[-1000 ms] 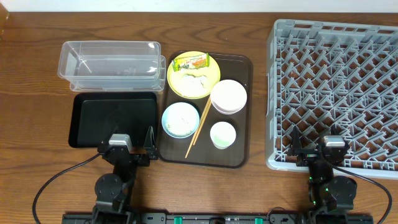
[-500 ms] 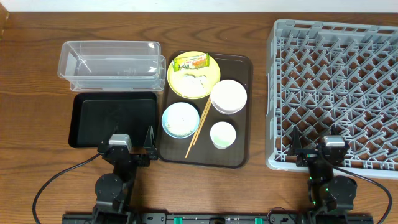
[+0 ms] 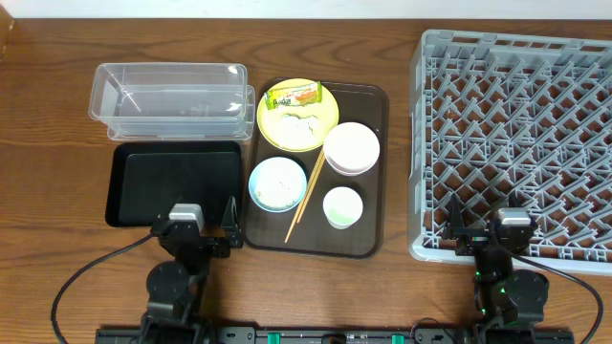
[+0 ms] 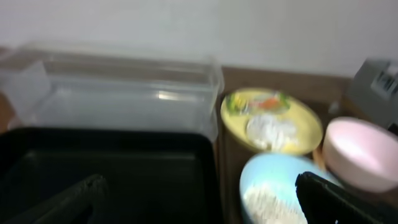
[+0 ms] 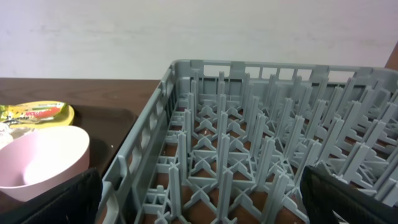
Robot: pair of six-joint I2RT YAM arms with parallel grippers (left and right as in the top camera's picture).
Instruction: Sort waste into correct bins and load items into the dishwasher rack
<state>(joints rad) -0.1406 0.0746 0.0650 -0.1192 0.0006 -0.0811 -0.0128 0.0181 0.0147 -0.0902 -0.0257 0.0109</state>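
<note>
On the yellow plate (image 3: 316, 129) lie the snack wrapper (image 3: 292, 96) and a crumpled white tissue. Beside it are the white bowl (image 3: 352, 148), the light blue bowl (image 3: 277, 183) with scraps inside, the white cup (image 3: 342, 206) and the chopsticks (image 3: 306, 196). The clear bin (image 3: 170, 96) and black tray bin (image 3: 172, 182) sit to the left, the grey dishwasher rack (image 3: 521, 143) to the right. My left gripper (image 3: 203, 227) (image 4: 199, 186) stands open at the black tray's near edge. My right gripper (image 3: 483, 229) (image 5: 199, 180) is open over the rack's near-left corner. Neither holds anything.
The dishes all rest on a dark brown serving tray (image 3: 368, 105) in the middle of the wooden table (image 3: 57, 143). A pale wall runs behind the table's far edge. Cables trail from both arm bases along the front.
</note>
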